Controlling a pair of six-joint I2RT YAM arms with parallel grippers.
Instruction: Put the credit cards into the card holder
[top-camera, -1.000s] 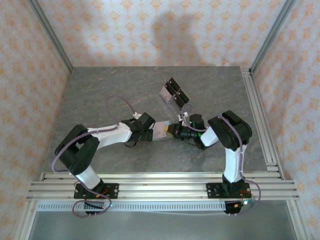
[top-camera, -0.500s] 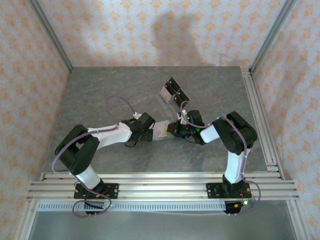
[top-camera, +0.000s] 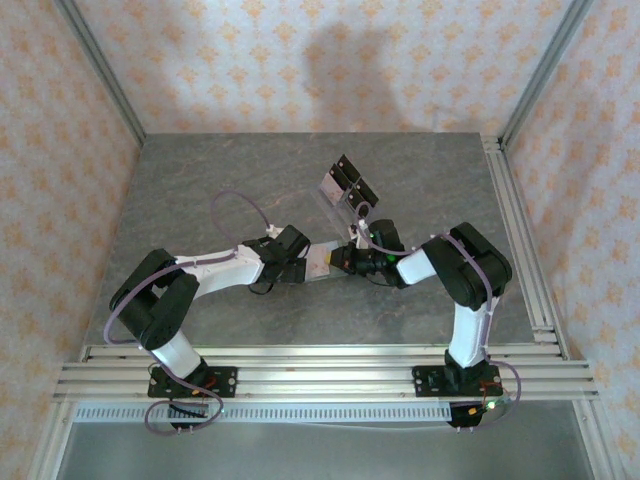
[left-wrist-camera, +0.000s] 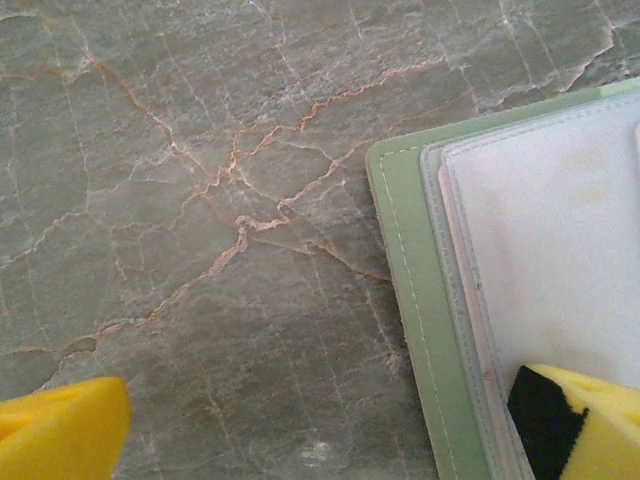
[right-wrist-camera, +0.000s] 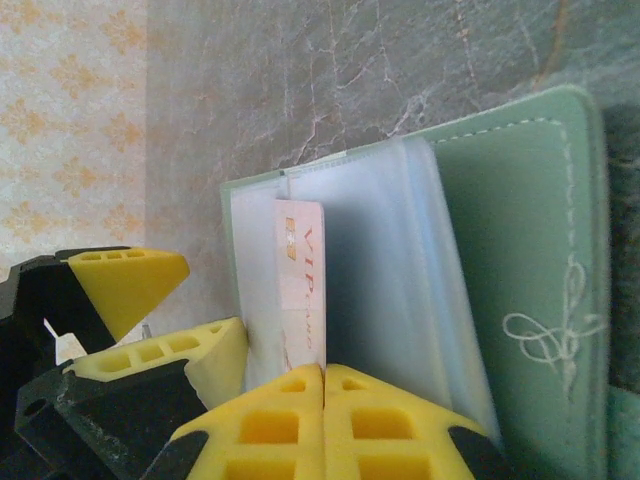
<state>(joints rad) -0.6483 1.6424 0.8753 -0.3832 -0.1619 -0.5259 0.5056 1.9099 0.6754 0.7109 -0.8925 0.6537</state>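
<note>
The sage-green card holder lies open on the table, its clear sleeves fanned up. My right gripper is shut on the edge of a pale pinkish credit card that stands upright, partway down between two sleeves. My left gripper is open. One of its fingers rests on the card holder's clear page, and the other is over bare table. From above, both grippers meet at the card holder in mid-table.
A clear stand with black rectangles sits just behind the card holder, close to the right wrist. The marbled grey table is walled by patterned panels, with aluminium rails along the right and near edges.
The right arm has shifted left toward the card holder, carrying the card further in between the sleeves. The left arm has stayed put, still open.
</note>
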